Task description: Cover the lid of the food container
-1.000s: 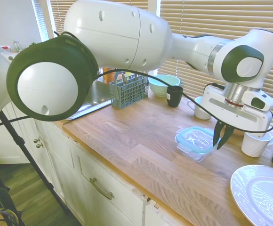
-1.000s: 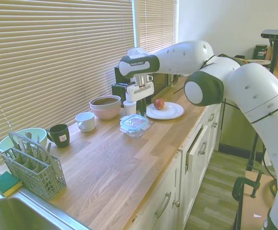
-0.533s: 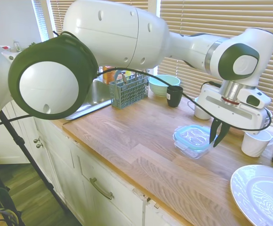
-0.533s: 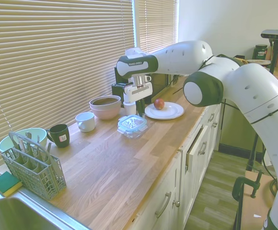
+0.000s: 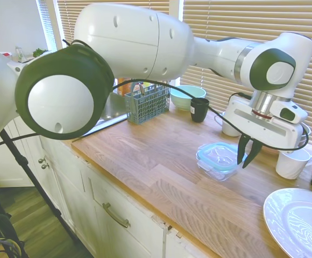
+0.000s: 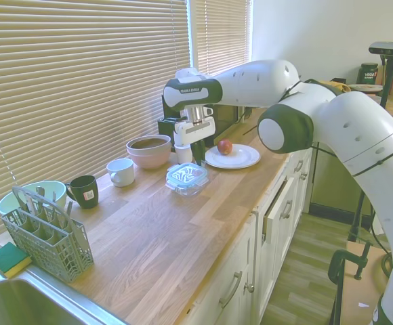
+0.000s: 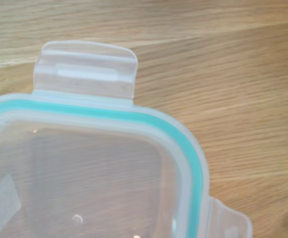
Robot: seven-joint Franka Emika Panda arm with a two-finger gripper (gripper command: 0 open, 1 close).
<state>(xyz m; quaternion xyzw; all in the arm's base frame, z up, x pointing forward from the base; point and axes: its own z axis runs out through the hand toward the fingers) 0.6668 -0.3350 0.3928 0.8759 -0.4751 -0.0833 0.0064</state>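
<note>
Lid [image 5: 219, 155] sits on container [image 5: 216, 169], so box looks covered. Gripper [image 5: 247, 159] at lid's edge, fingers nearly closed, holding nothing.

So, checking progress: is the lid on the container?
On: the lid sits flat atop the food container, its tabs sticking outward, unlatched.

A home kitchen. A wooden worktop [image 6: 149, 230] runs over white cupboards [image 5: 118, 215] to a steel sink [image 6: 20, 301], with a cutlery basket [image 6: 44, 233], mugs [image 6: 120, 172], bowls [image 6: 148, 150] and window blinds [image 6: 68, 88].
</note>
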